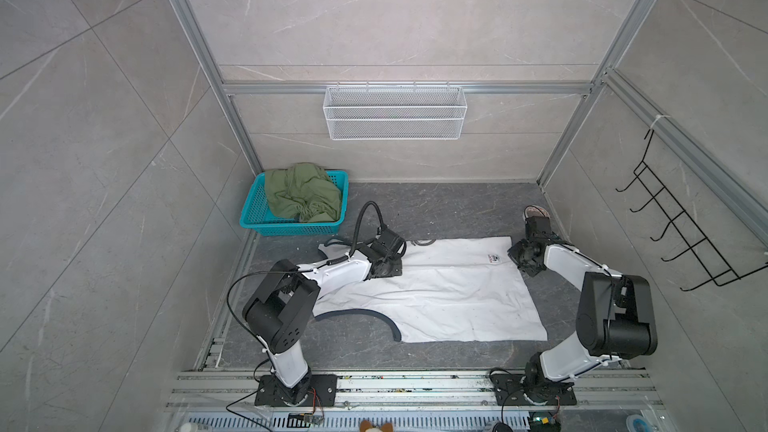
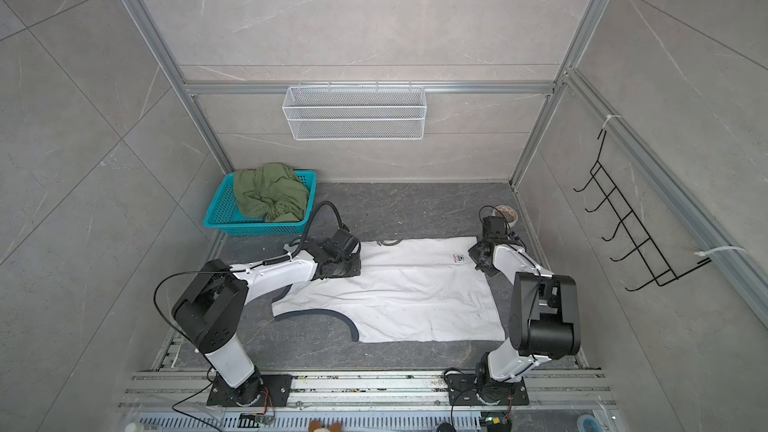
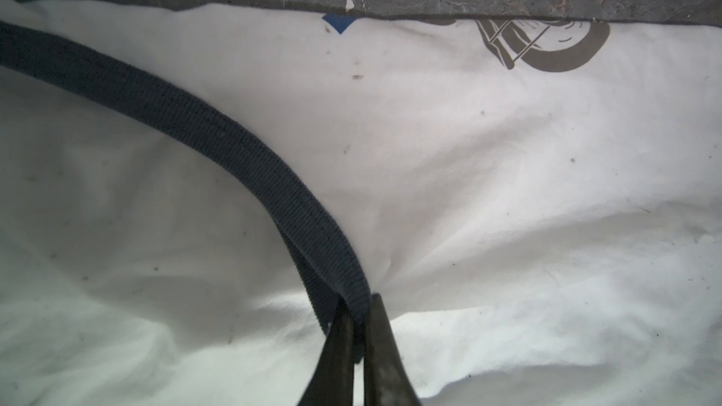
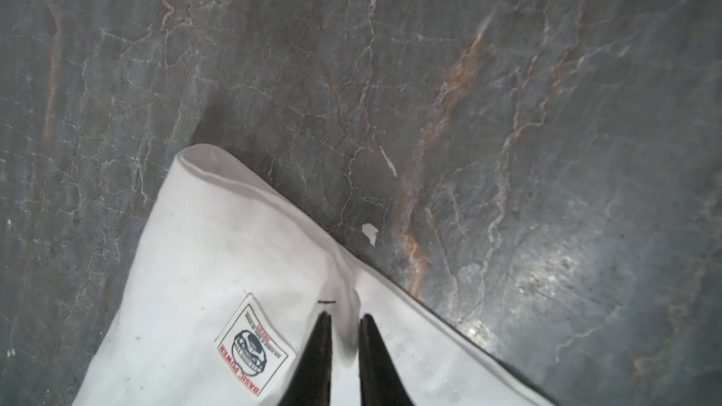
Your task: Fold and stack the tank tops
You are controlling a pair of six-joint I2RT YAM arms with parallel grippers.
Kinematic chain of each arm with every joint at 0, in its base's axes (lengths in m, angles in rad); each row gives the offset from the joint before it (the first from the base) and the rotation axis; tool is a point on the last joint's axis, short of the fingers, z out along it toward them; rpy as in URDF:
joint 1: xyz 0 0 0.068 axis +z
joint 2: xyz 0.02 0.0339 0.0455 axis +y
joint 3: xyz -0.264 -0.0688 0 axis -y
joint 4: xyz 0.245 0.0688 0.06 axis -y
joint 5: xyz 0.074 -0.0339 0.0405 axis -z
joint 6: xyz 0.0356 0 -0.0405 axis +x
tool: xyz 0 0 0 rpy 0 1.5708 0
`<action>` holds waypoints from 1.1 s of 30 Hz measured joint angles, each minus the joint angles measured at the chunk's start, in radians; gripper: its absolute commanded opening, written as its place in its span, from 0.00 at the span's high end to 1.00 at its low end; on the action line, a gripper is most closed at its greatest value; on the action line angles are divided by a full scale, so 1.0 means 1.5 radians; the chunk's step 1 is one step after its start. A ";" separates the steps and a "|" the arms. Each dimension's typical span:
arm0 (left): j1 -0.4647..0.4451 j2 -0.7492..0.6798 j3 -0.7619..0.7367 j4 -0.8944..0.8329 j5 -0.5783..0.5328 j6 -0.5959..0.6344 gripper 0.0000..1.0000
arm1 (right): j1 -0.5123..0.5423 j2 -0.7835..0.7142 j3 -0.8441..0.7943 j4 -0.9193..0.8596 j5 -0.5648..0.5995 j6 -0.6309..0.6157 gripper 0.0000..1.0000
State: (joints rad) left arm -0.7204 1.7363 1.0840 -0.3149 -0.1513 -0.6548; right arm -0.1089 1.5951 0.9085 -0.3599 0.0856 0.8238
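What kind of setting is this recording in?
Probably a mock laundry nook inside a robot cell: tile-look panels in aluminium framing, a teal laundry basket, a wire wall shelf and hook rack.

Looking down from the top, my left gripper (image 2: pixel 351 267) is down on the white top (image 2: pixel 399 301) at its strap end. My right gripper (image 2: pixel 477 260) is at the far hem corner, just beside the little label (image 2: pixel 459 258). The top lies spread between the two. Its dark trim (image 2: pixel 328 314) curves behind the left gripper, toward that arm's base. Beyond that gripper, the green top (image 2: pixel 270 193) is bunched in the teal basket (image 2: pixel 218 211).
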 measured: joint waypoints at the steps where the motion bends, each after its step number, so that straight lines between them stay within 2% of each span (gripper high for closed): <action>1: 0.000 0.001 0.000 0.000 0.000 0.000 0.93 | 0.000 0.000 -0.005 0.000 -0.001 0.000 0.82; 4: 0.000 0.002 0.000 -0.001 0.000 0.000 0.86 | 0.000 -0.001 -0.018 -0.007 -0.002 0.000 0.80; 8: 0.000 0.002 0.000 -0.005 -0.004 0.000 0.82 | 0.000 -0.021 -0.019 -0.021 0.001 -0.001 0.66; 10: 0.000 0.000 -0.002 -0.005 -0.010 0.000 0.71 | 0.000 -0.043 -0.018 -0.027 0.005 -0.001 0.57; 14: -0.008 -0.024 -0.014 -0.015 -0.039 0.004 0.61 | 0.003 -0.084 -0.012 -0.040 0.021 -0.003 0.46; 16: -0.013 -0.046 -0.016 -0.015 -0.053 0.010 0.54 | 0.014 -0.097 -0.004 -0.043 0.030 -0.006 0.45; 20: -0.019 -0.065 0.007 -0.011 -0.054 0.020 0.50 | 0.060 -0.087 0.036 -0.042 0.030 -0.021 0.42; 27: -0.014 0.053 0.135 0.021 -0.006 0.032 0.48 | 0.089 0.058 0.132 -0.003 -0.046 -0.025 0.41; 33: -0.002 0.128 0.142 0.027 0.034 0.030 0.46 | 0.081 0.145 0.139 -0.002 -0.100 -0.017 0.41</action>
State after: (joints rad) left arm -0.7238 1.9278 1.2972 -0.2749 -0.1005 -0.6102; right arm 0.0124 1.8133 1.1168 -0.3622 -0.0647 0.7986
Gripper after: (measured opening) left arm 0.536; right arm 0.597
